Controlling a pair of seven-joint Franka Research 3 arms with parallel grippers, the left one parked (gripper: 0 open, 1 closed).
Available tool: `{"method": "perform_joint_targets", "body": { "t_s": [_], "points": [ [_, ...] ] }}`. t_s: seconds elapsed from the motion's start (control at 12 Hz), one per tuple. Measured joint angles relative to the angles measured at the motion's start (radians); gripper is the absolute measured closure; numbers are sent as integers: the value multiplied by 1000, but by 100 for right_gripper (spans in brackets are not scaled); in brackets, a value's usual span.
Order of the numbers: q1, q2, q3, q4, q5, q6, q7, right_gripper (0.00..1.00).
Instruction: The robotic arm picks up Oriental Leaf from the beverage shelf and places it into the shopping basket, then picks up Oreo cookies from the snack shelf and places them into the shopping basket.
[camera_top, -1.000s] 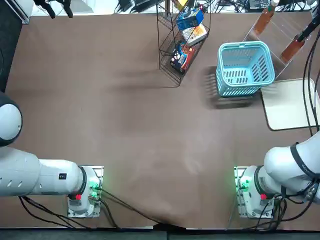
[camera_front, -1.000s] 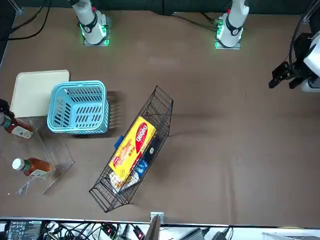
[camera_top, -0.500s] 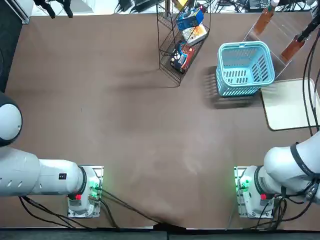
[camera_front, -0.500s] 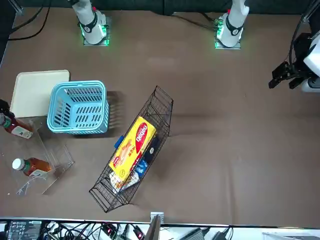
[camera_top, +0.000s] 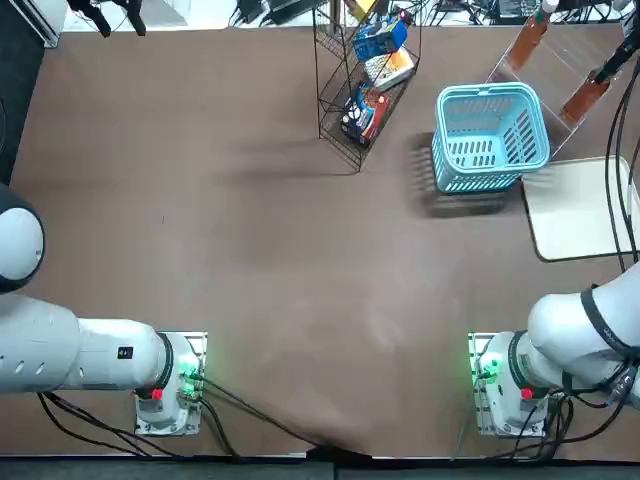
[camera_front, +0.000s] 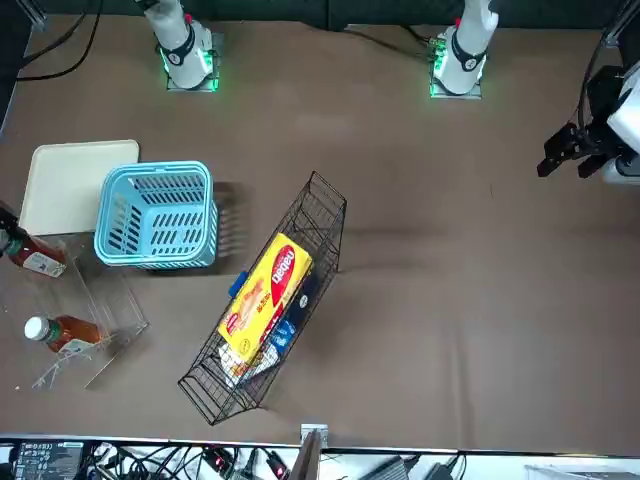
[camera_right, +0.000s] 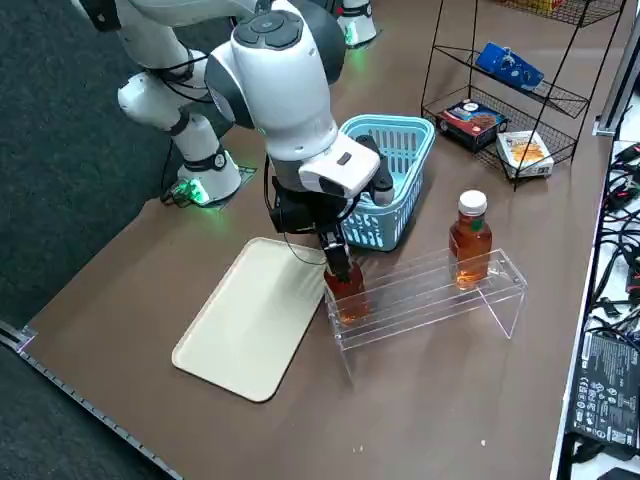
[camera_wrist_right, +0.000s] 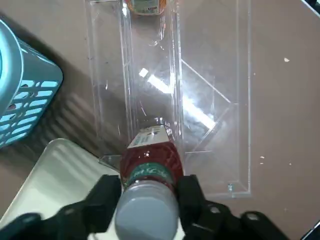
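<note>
Shifted slightly since earlier: right gripper (camera_wrist_right: 150, 184), jaws closed on amber bottle (camera_wrist_right: 154, 162) at clear stand (camera_right: 425, 300), near blue basket (camera_right: 385, 225).

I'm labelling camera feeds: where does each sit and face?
Top: overhead, facing down; both arm bases.
Front: across the table, facing the robot; blue basket, snack rack.
Right side: raised, looking diagonally down; right claw at a tea bottle.
Right wrist: on the arm, facing its claw and that bottle.
Top and front share the basket.
</note>
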Motion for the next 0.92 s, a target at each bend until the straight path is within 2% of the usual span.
{"method": "perform_joint_targets", "body": {
  "t_s": [0.08,0.17,0.92],
  "points": [
    [0,0,0,0,0,2,0,37],
    [0,-1,0,0,0,2,0,41],
    [1,-2,1,1,0,2,-7,43]
  ]
}}
